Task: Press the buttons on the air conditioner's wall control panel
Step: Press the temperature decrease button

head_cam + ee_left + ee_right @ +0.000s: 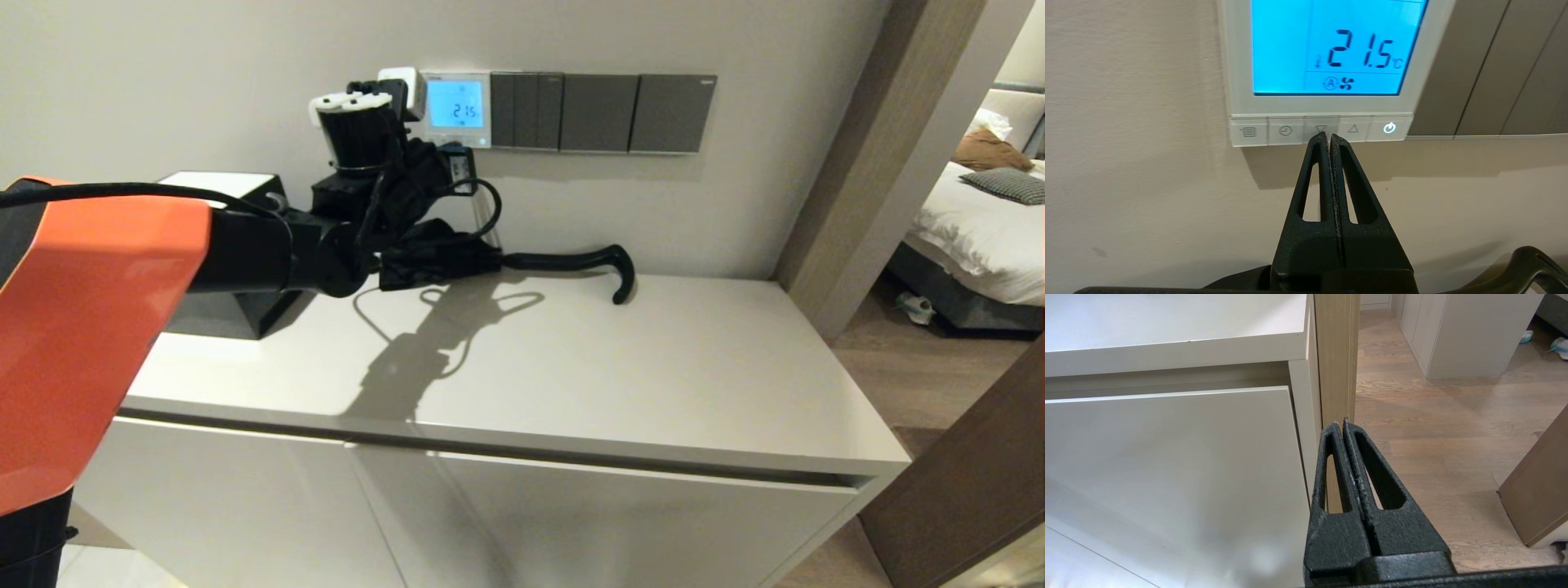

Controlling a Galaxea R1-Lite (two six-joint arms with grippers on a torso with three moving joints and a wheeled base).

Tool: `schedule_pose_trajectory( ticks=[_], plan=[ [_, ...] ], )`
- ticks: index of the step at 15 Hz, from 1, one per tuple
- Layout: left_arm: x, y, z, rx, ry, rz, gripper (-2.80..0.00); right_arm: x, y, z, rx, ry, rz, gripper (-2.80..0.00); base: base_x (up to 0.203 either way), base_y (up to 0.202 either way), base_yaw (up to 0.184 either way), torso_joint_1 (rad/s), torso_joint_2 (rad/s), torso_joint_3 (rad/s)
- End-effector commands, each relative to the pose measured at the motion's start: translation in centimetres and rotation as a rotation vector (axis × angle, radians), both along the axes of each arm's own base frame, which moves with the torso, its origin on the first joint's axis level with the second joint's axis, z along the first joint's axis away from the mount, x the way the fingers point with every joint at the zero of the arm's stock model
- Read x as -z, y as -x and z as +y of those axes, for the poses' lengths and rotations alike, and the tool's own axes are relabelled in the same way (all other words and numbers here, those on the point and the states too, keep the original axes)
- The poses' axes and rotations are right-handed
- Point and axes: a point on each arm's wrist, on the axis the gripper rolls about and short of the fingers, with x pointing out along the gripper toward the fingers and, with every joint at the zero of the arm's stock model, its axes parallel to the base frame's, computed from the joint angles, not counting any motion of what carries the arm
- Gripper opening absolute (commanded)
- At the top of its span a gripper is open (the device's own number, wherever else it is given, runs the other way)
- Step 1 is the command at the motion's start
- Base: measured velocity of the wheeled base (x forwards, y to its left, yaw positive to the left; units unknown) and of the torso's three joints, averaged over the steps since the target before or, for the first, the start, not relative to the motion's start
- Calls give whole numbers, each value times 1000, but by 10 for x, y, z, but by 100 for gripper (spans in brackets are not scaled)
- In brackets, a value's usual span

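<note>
The white-framed control panel (455, 109) hangs on the wall, its screen glowing light blue and reading 21.5; it also shows in the left wrist view (1327, 53). A row of small pale buttons (1321, 130) runs along its bottom edge, with a lit power button (1389, 128) at one end. My left gripper (1327, 137) is shut and empty, its tips at the down-arrow button in the middle of the row. In the head view the left gripper (457, 155) is raised to the panel's lower edge. My right gripper (1341, 424) is shut and empty, low beside the cabinet's side.
Dark grey switch plates (602, 113) sit right of the panel. A white cabinet top (571, 367) lies below, with a black curved object (608, 265) near the wall and a black-and-white box (237, 245) at left. A wooden door frame (865, 163) stands at right.
</note>
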Motion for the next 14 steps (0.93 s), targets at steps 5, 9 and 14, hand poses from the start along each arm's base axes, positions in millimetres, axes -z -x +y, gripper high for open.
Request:
schedule_pose_trajectory(
  ticks=[5, 9, 14],
  plan=[
    [0, -1, 0, -3, 2, -3, -280, 1, 0, 0, 0, 0, 3, -280, 0, 0, 0, 0, 0, 0],
    [-1, -1, 0, -3, 4, -6, -280, 1, 0, 0, 0, 0, 3, -280, 0, 0, 0, 0, 0, 0],
    [-10, 9, 3, 0, 14, -27, -280, 1, 0, 0, 0, 0, 3, -280, 0, 0, 0, 0, 0, 0]
  ],
)
